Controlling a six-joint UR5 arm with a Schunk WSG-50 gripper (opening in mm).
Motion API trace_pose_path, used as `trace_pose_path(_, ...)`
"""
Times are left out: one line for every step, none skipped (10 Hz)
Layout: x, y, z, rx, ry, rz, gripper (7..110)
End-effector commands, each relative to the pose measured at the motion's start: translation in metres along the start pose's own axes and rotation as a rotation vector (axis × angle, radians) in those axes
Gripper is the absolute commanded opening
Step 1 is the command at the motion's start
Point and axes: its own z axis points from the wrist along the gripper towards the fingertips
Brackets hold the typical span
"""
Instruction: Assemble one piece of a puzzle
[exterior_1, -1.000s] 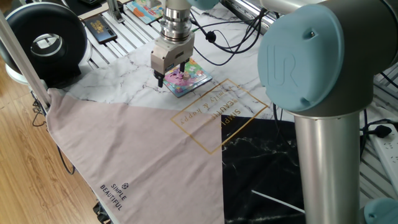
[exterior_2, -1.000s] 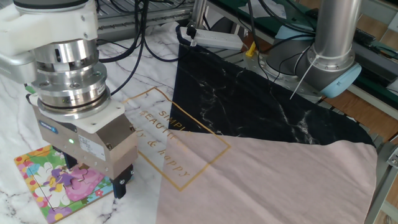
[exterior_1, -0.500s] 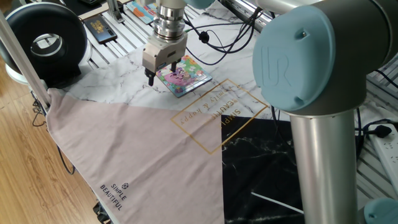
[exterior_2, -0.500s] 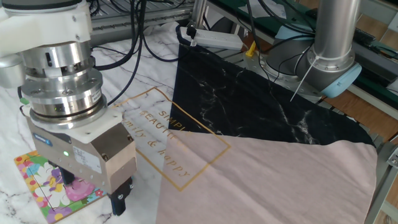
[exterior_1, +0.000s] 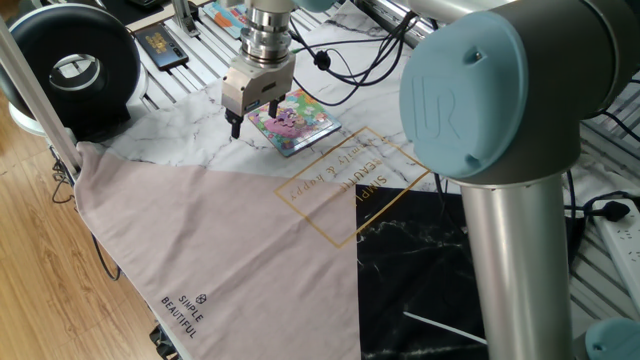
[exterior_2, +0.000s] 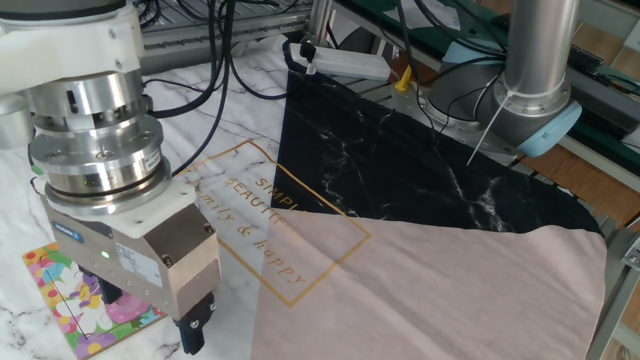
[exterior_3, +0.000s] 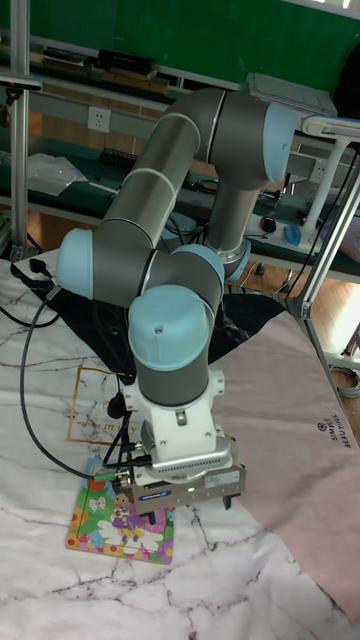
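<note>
- Two-finger grey gripper (exterior_1: 248, 116) (exterior_2: 150, 320) (exterior_3: 185, 500) hangs just off the puzzle's edge, above the white marble-pattern desk (exterior_1: 190, 125) (exterior_3: 230, 590).
- Small square puzzle board, pink, yellow and green cartoon picture with blue edge (exterior_1: 295, 120) (exterior_2: 62, 298) (exterior_3: 115, 520), lies flat on the desk, partly hidden by the gripper body.
- Tiny purple-violet piece (exterior_2: 92, 290): a purple patch shows on the board's picture; cannot tell it apart from the print.
- Dark fingers (exterior_2: 196, 330) point down; wide gap between them, nothing visible in them.
- Pale pink cloth (exterior_1: 200, 240) lies near the board.
</note>
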Motion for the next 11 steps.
trace_pose_path(0.0002,-0.0009,0.003,-0.008,0.011,0.012,88)
trace_pose_path(-0.0018,-0.0036,0.0044,0.001,0.006,0.01,88)
trace_pose_path(-0.0026,-0.0038,0.0044,0.001,0.003,0.008,88)
trace_pose_path(-0.0025,-0.0038,0.0043,0.001,0.003,0.008,88)
trace_pose_path(-0.0021,-0.0042,0.0044,0.003,0.005,0.008,88)
trace_pose_path(-0.0017,-0.0048,0.0043,0.004,0.005,0.008,88)
trace_pose_path(-0.001,-0.0055,0.0046,0.004,0.005,0.007,88)
trace_pose_path(0.0004,-0.0063,0.005,0.004,0.007,0.007,88)
trace_pose_path(0.0008,-0.0065,0.0055,0.002,0.006,0.007,88)
trace_pose_path(0.0002,-0.0054,0.0056,-0.002,0.004,0.008,88)
trace_pose_path(0.0004,-0.0054,0.0054,-0.002,0.004,0.008,88)
